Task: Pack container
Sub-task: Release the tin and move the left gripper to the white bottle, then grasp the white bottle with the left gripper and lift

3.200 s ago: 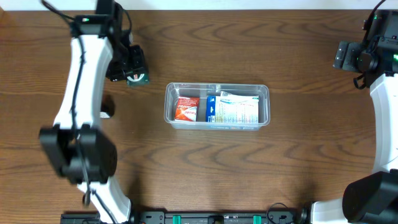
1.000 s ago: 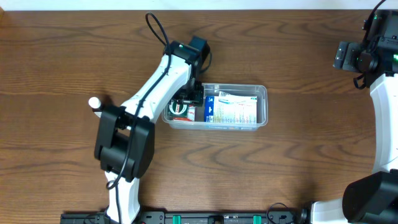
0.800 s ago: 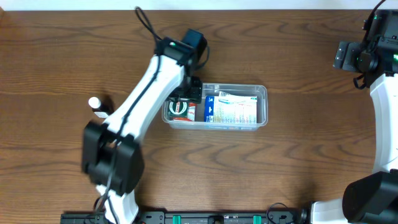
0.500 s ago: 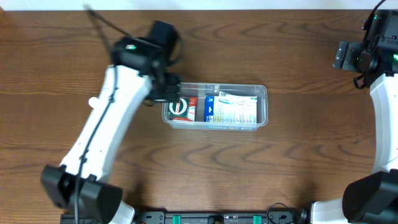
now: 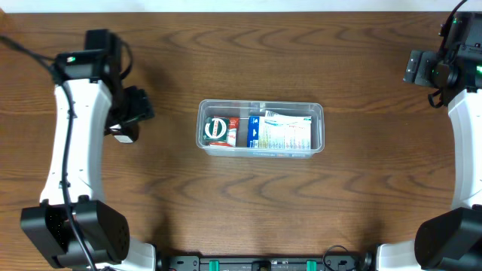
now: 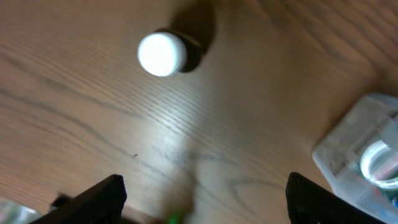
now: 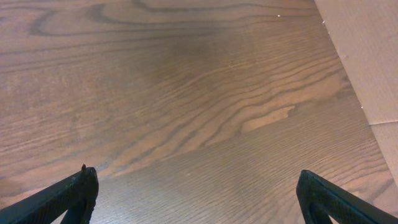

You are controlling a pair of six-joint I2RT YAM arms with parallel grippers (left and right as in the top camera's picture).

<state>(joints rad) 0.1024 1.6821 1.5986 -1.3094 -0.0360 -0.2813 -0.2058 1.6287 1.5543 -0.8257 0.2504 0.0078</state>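
Note:
The clear container (image 5: 316, 113) stands at the table's middle. It holds a green-and-white box (image 5: 217, 129) at its left end, a red box (image 5: 232, 132) beside it and a blue-and-white box (image 5: 282, 132) on the right. My left gripper (image 5: 135, 109) is open and empty, well left of the container. In the left wrist view (image 6: 202, 208) it hovers over bare wood, with the container's corner (image 6: 348, 143) at the right edge. My right gripper (image 5: 422, 68) is open and empty at the far right, over bare wood in its wrist view (image 7: 199, 205).
A small dark bottle with a white cap (image 6: 161, 54) stands on the table ahead of my left gripper. In the overhead view it is mostly under the left arm. A cardboard sheet (image 7: 367, 56) lies at the right wrist view's upper right.
My left arm set the green-and-white box in the container's left end, let go, and swung back left to above the white-capped bottle. The right arm has not moved.

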